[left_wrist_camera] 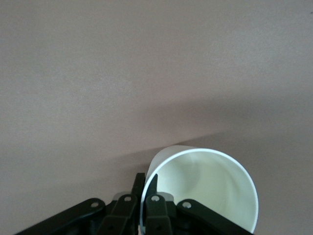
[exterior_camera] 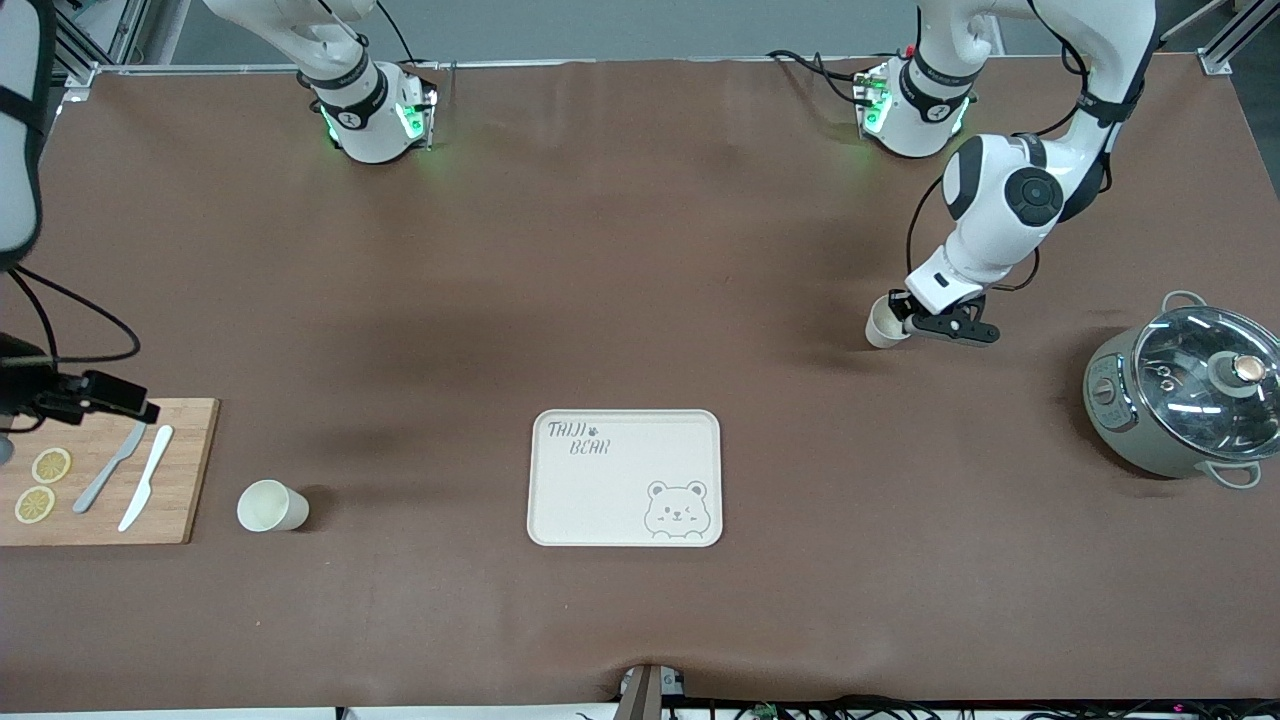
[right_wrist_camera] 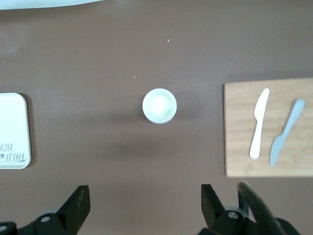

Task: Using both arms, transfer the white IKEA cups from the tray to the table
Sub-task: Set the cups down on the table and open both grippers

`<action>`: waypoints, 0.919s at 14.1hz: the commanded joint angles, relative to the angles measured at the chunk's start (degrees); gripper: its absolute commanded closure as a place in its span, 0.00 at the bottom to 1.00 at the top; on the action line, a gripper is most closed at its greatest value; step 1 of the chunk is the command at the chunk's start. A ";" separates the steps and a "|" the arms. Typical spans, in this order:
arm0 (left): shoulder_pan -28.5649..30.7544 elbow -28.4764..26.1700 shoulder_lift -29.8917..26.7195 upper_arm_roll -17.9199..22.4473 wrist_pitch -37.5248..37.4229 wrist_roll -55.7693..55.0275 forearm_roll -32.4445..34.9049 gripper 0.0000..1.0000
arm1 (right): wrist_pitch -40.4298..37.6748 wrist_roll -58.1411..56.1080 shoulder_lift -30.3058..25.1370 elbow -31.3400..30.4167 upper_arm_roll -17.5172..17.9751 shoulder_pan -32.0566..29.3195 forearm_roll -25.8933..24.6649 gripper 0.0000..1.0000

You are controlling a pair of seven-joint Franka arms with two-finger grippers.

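Observation:
One white cup (exterior_camera: 270, 506) stands upright on the table between the cutting board and the bear tray (exterior_camera: 600, 500). It also shows in the right wrist view (right_wrist_camera: 159, 105), seen from above. My right gripper (exterior_camera: 125, 398) hangs high over the table, open and empty (right_wrist_camera: 145, 196). My left gripper (exterior_camera: 903, 320) is shut on the rim of the second white cup (exterior_camera: 884, 324), one finger inside and one outside (left_wrist_camera: 145, 182). That cup (left_wrist_camera: 210, 186) is tilted, low over the table toward the left arm's end; I cannot tell if it touches.
A wooden cutting board (exterior_camera: 190, 470) at the right arm's end carries two lemon slices (exterior_camera: 50, 465), a grey knife (exterior_camera: 108, 468) and a white knife (exterior_camera: 146, 476). A grey pot with a glass lid (exterior_camera: 1190, 395) stands at the left arm's end. The tray's edge shows in the right wrist view (right_wrist_camera: 12, 129).

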 commanded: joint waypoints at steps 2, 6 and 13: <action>0.45 1.05 1.74 -0.64 0.83 2.02 -1.86 1.00 | -4.24 5.02 -6.82 -1.81 0.59 1.35 -3.47 0.00; 0.10 1.66 1.66 -0.81 0.83 3.42 -2.04 0.00 | -6.89 7.83 -12.27 -4.70 0.59 2.94 -6.21 0.00; 1.33 1.49 -3.08 -0.55 -5.48 5.61 -2.30 0.00 | -1.35 7.84 -20.90 -18.08 0.77 3.03 -6.82 0.00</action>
